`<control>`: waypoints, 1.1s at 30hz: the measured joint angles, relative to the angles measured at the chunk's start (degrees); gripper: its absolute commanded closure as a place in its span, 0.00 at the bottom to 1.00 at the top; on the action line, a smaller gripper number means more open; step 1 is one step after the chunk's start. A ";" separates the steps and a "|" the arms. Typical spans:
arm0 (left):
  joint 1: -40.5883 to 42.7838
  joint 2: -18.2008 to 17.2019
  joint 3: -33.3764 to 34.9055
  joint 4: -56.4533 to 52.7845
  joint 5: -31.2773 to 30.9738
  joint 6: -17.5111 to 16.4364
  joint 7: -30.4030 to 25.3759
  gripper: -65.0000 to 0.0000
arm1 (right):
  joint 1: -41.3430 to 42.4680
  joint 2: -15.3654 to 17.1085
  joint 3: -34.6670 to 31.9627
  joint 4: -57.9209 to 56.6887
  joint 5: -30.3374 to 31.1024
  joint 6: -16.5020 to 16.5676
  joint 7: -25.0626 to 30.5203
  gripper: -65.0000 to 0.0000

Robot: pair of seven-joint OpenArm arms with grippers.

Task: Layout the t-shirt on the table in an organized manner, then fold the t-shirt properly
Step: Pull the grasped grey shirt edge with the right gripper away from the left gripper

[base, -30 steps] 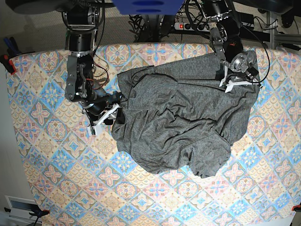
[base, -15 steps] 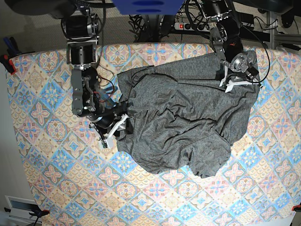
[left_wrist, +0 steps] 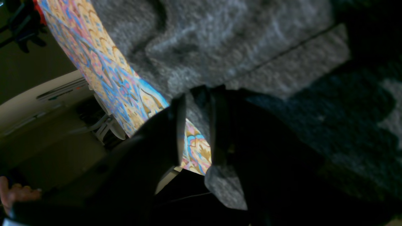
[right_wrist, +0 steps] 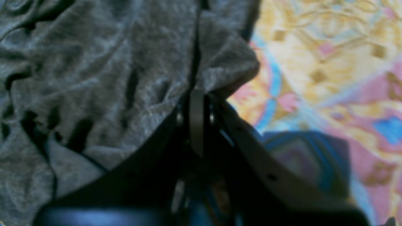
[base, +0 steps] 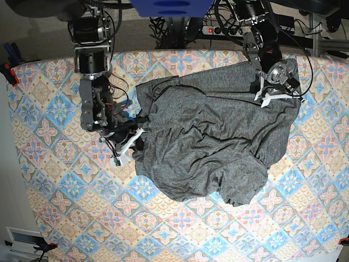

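**Both grippers pinching the t-shirt at opposite edges; garment bunched on the table**

The t-shirt [base: 212, 142] is lying in a crumpled heap on the table [base: 49, 180], sitting right of centre in the base view and reaching towards the far edge. Its surface is showing heavy wrinkles and several overlapping folds; no sleeve or collar can be told apart with certainty.

The right gripper [base: 137, 134] is sitting at the garment's left edge in the base view. In the right wrist view its jaws are pressed together, and the right gripper [right_wrist: 197, 103] is pinching a fold of grey cloth [right_wrist: 125, 72] that is bunching up just ahead of the fingertips. Patterned table covering [right_wrist: 329, 62] is showing just beside the grip.

The left gripper [base: 270, 93] is sitting at the garment's far right corner in the base view, close to the table's back edge. In the left wrist view the jaws are standing slightly apart with a strip of cloth running between them, so the left gripper [left_wrist: 196, 103] is nipping the shirt's edge. A flap of grey fabric [left_wrist: 224, 188] is hanging below the fingers, past the table's edge [left_wrist: 125, 91]. The nearer finger [left_wrist: 176, 131] is reading dark and partly in shadow.

The two grippers are standing well apart, with the bulk of the shirt lying between them.
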 measured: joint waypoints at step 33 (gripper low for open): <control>0.79 0.33 -0.22 6.86 -1.73 -3.04 0.90 0.79 | -18.82 4.04 34.14 18.32 0.07 -0.17 -1.46 1.00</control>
